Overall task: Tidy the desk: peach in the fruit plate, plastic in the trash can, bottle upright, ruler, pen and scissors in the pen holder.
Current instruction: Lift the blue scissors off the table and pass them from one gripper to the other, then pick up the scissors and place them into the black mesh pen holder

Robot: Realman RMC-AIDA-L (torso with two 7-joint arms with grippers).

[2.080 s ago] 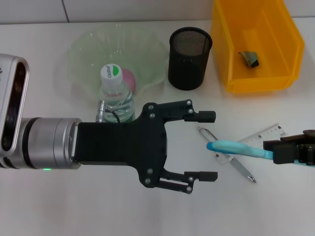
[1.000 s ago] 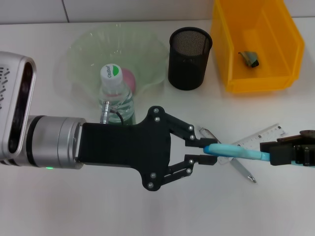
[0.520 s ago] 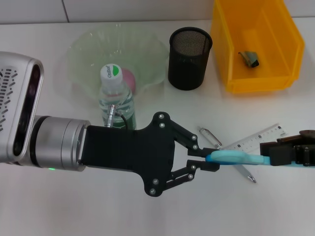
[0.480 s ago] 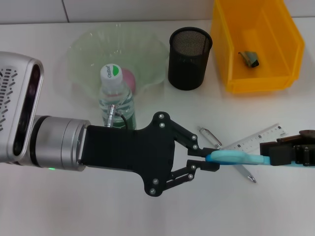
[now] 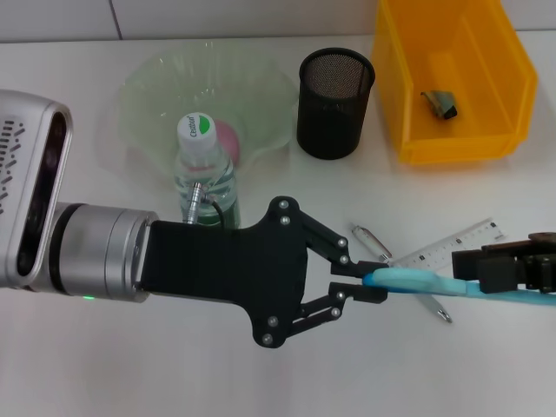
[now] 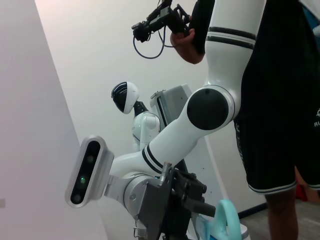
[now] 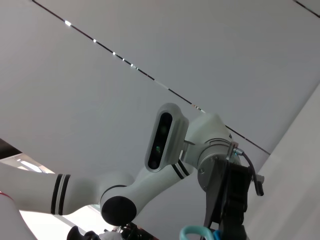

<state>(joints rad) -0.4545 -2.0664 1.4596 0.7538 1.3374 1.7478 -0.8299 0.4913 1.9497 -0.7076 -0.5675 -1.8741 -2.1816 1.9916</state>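
Above the near right of the desk, the scissors (image 5: 417,281) are held by left gripper (image 5: 369,281) as right gripper (image 5: 486,271) lets go. Stiff, light and smooth-handled, they are best gripped at the handle loop.

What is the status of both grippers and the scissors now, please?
Left gripper shut on scissors handle end. Right gripper is opening, letting go of the other end, above the table. Ruler and pen lie underneath; pen holder unobstructed.
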